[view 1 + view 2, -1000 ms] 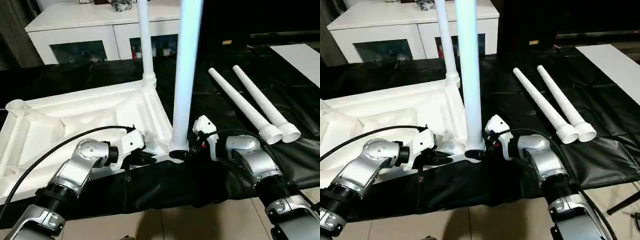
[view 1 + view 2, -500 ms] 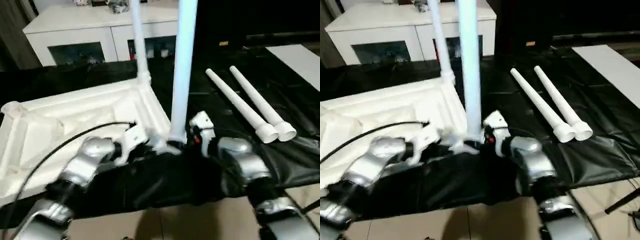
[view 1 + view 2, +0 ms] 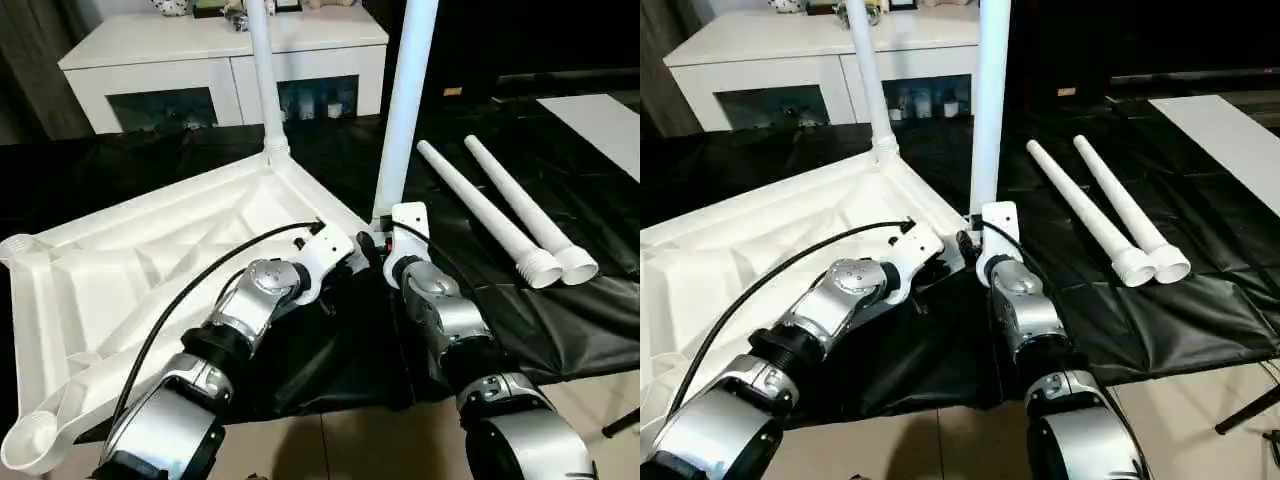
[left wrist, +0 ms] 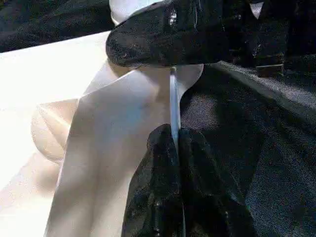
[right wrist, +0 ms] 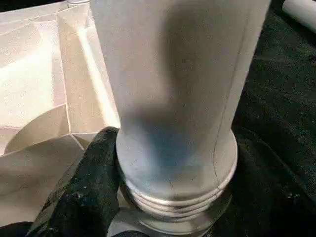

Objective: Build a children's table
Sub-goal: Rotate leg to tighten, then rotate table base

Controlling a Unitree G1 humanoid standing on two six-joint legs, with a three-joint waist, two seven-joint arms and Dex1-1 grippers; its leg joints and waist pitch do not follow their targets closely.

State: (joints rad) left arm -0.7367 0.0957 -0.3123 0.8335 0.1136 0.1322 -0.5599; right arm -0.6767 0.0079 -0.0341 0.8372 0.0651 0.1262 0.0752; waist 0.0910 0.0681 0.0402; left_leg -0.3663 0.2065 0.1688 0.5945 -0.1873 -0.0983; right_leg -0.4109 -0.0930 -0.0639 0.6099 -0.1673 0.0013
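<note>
The children's table lies upside down on a black cloth, its white ribbed underside [image 3: 150, 260] facing up. One leg [image 3: 262, 90] stands in the far corner socket. A second leg [image 3: 402, 110] stands in the near right corner socket, and my right gripper [image 3: 378, 240] is shut around its threaded base [image 5: 173, 163], one black finger [image 5: 91, 187] pressed against the collar. My left gripper [image 4: 176, 131] is beside it, pinched shut on the thin rim of the tabletop [image 4: 173, 94]. Two loose legs [image 3: 485, 215] [image 3: 530, 210] lie on the cloth to the right.
A white glass-door cabinet [image 3: 220, 60] stands behind the work. The black cloth [image 3: 560, 320] hangs over the front edge, with tiled floor [image 3: 330, 450] below. A black cable [image 3: 200, 280] runs along my left forearm. A pale sheet [image 3: 600, 115] lies at the far right.
The table has turned and moved toward me, so more of the tabletop shows. Both grippers stay at the near right corner with the same holds.
</note>
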